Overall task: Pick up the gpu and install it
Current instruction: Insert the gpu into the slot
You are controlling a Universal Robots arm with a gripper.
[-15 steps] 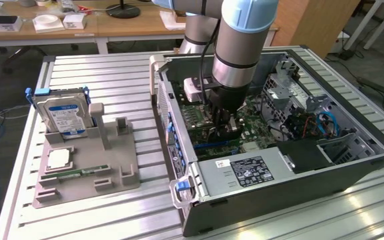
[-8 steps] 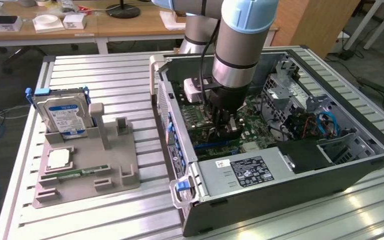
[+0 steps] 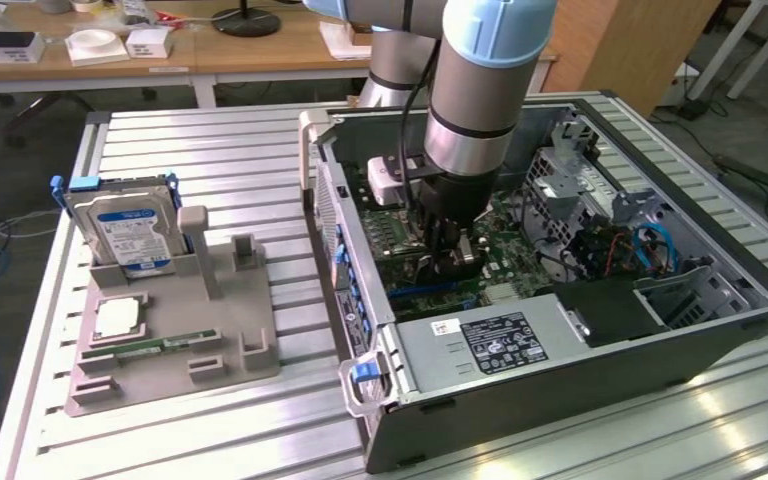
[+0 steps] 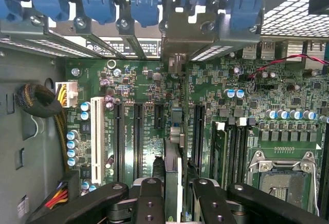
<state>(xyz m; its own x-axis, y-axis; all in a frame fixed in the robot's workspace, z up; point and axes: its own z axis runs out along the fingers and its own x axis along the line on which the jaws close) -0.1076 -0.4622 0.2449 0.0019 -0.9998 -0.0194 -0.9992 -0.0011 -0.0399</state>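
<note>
Jaws of the gripper (image 4: 175,196) are standing partly closed, pinching the gpu (image 4: 175,152) edge-on between them, its long axis running along the motherboard (image 4: 128,88) slots, inside the open computer case (image 3: 704,330) directly beneath.

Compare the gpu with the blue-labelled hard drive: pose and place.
The gpu sits edge-on inside the computer case, between the fingers of the claw; the hard drive stands outside it in the grey holder. The gpu is a thin green board; the hard drive is a thicker silver block. Both stand on edge.
</note>
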